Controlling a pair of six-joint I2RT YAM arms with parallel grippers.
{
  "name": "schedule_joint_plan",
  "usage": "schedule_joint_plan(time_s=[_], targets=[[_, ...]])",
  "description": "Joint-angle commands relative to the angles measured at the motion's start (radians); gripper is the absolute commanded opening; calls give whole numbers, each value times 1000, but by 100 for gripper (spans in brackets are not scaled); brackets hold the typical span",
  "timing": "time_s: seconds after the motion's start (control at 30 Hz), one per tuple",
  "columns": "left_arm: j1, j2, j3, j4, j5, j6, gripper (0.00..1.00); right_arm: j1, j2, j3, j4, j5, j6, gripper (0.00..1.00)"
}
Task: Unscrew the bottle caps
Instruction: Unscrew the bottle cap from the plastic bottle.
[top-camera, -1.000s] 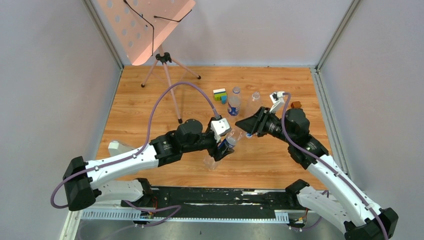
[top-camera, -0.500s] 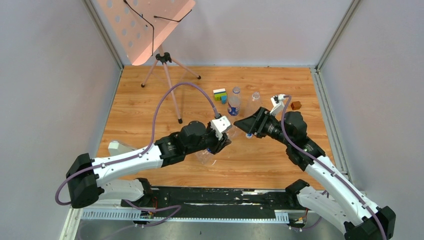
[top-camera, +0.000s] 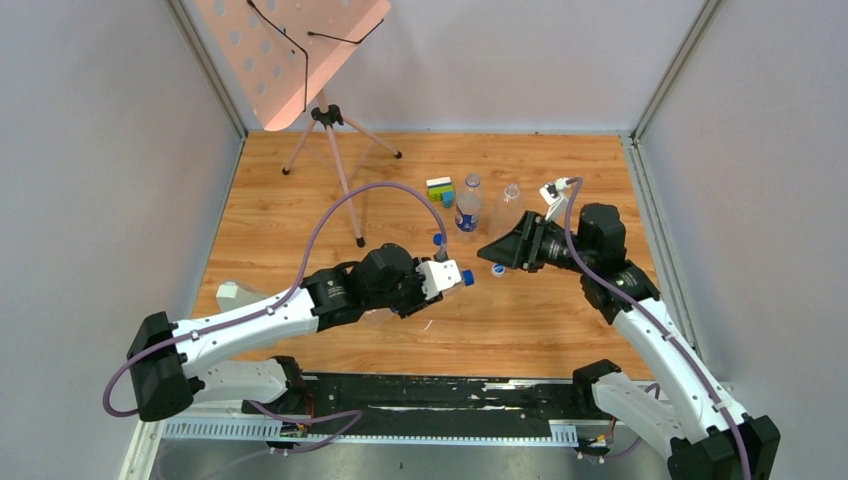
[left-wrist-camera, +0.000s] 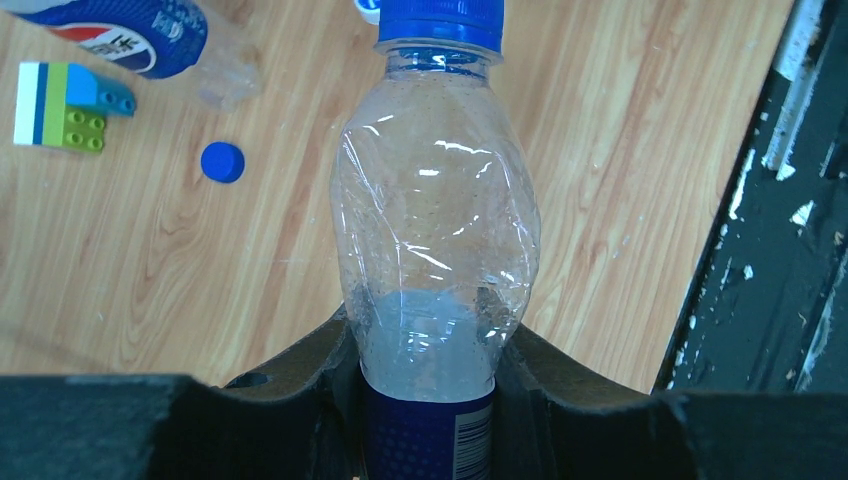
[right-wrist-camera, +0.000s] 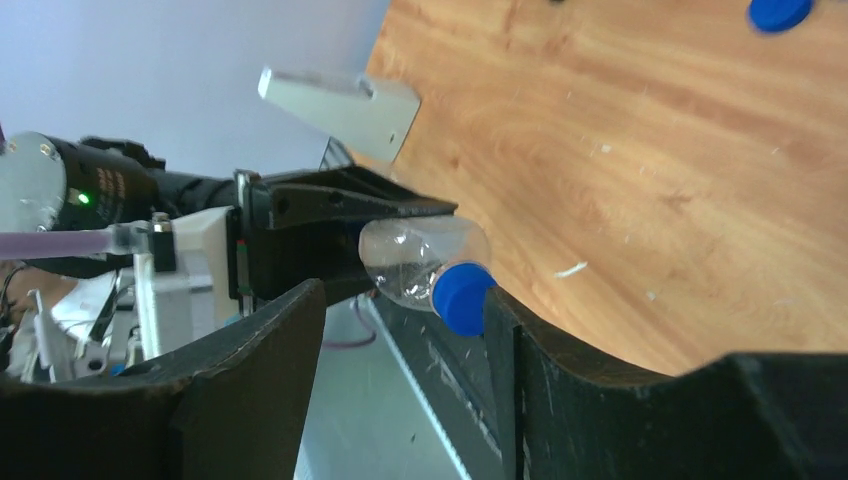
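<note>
My left hand (left-wrist-camera: 430, 375) is clamped around the lower part of a clear, crinkly bottle (left-wrist-camera: 435, 250), at its blue label. It holds the bottle tipped over, with the neck pointing toward my right hand (right-wrist-camera: 400, 300). The dark blue cap (left-wrist-camera: 440, 18) sits on the neck. My right hand has its fingers (right-wrist-camera: 250, 350) well spread and grips nothing. It faces that cap, and from above I see a gap between the two. On the wooden worktop (top-camera: 300, 200) lie a loose blue cap (top-camera: 438, 239) and, just below my right hand, a paler cap (top-camera: 497, 270). Farther back stand a labelled bottle (top-camera: 468, 207) and an unlabelled bottle (top-camera: 510, 200), beside a toy block cluster (top-camera: 440, 189).
</note>
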Motion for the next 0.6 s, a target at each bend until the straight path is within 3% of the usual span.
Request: schedule_joint_plan(time_s=[0.0, 0.2, 0.4, 0.57], targets=[[-2, -64, 12, 25, 89, 116, 7, 2, 46, 10, -40, -172, -44, 61], [-2, -98, -4, 64, 110, 127, 7, 40, 78, -2, -35, -173, -54, 61], [-2, -100, -2, 59, 110, 136, 6, 52, 107, -8, 13, -221, -39, 44], [-2, -99, -3, 65, 103, 137, 6, 59, 113, -5, 25, -246, -39, 44]])
